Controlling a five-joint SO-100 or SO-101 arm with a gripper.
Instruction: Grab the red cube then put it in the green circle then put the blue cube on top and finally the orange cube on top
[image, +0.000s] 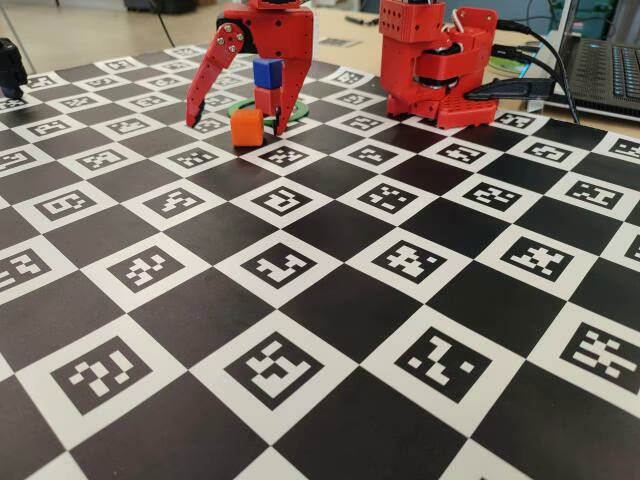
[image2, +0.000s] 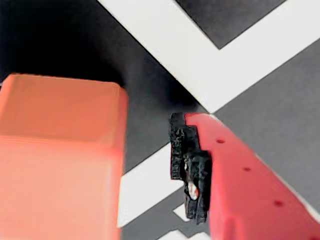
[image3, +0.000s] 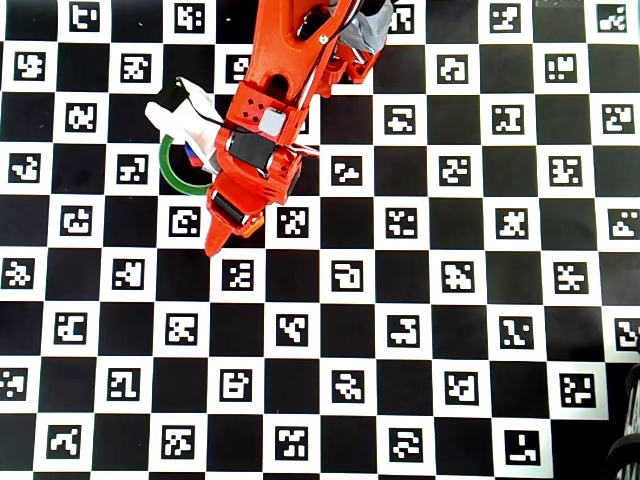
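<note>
A red robot arm's end effector (image: 245, 125), fingers spread and holding nothing, straddles the orange cube (image: 247, 127) on the checkered counter (image: 330, 330). Just behind, at about 1 o'clock in the fixed view, the blue cube (image: 268, 72) sits on the red cube (image: 266, 100) inside the green circle (image: 298, 106). The orange cube looks light, rigid and smooth-sided; pinching two opposite flat faces near mid-height seems safest.
</note>
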